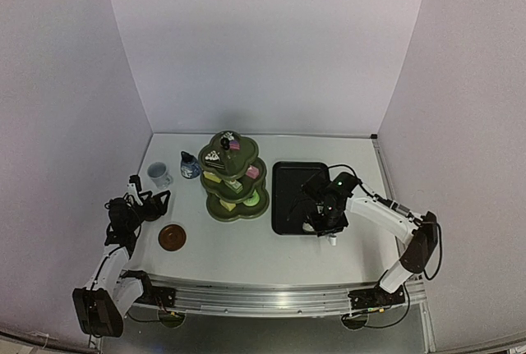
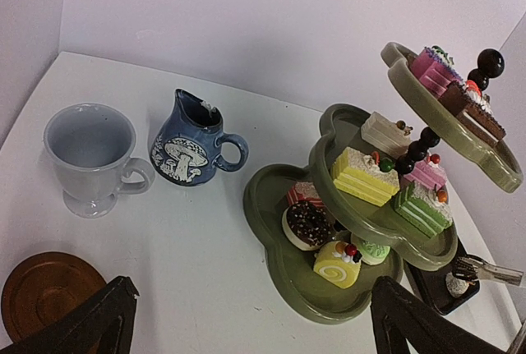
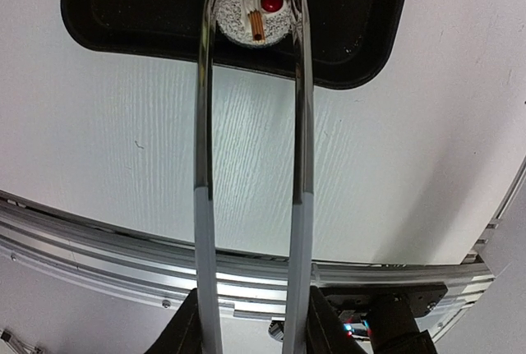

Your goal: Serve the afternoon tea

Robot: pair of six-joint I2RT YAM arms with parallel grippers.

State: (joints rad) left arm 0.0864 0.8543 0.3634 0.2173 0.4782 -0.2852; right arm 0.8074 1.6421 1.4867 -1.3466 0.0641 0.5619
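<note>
Honestly, right gripper [image 3: 251, 325] pinches thin metal tongs [image 3: 201, 124] flanking the round white cherry-topped cake [image 3: 246, 9] on the black rectangular tray [image 3: 123, 9]; weak squeeze and it slips out. Meanwhile left gripper [image 2: 255, 313] gapes wide.

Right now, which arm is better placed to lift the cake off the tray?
Right: its end effector holds tongs straddling the cake on the tray; left end effector sits open by the coaster.
</note>
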